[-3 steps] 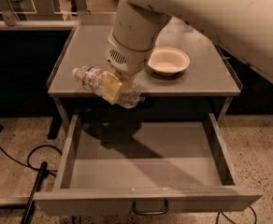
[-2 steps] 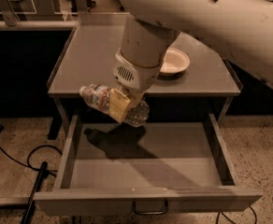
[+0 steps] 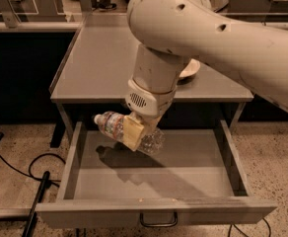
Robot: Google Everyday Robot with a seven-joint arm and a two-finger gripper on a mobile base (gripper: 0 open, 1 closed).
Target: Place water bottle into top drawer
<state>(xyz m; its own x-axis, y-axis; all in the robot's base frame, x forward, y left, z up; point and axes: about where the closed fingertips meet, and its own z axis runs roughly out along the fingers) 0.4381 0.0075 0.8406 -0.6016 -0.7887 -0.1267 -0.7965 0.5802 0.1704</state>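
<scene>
My gripper (image 3: 136, 132) is shut on the water bottle (image 3: 115, 124), a clear ribbed bottle held lying sideways with its white cap to the left. One pale finger pad (image 3: 131, 133) crosses the bottle's middle. The bottle hangs above the back left part of the open top drawer (image 3: 154, 174), a wide shallow grey drawer with a dark loop handle (image 3: 158, 221) at its front. The bottle's shadow falls on the drawer floor below it.
The grey tabletop (image 3: 109, 63) sits behind and above the drawer. A pale bowl (image 3: 190, 69) rests on its right side, mostly hidden by my arm. Black cables (image 3: 35, 181) lie on the speckled floor at the left.
My gripper has carried the bottle forward off the tabletop edge and down, so it now hangs lower over the open drawer.
</scene>
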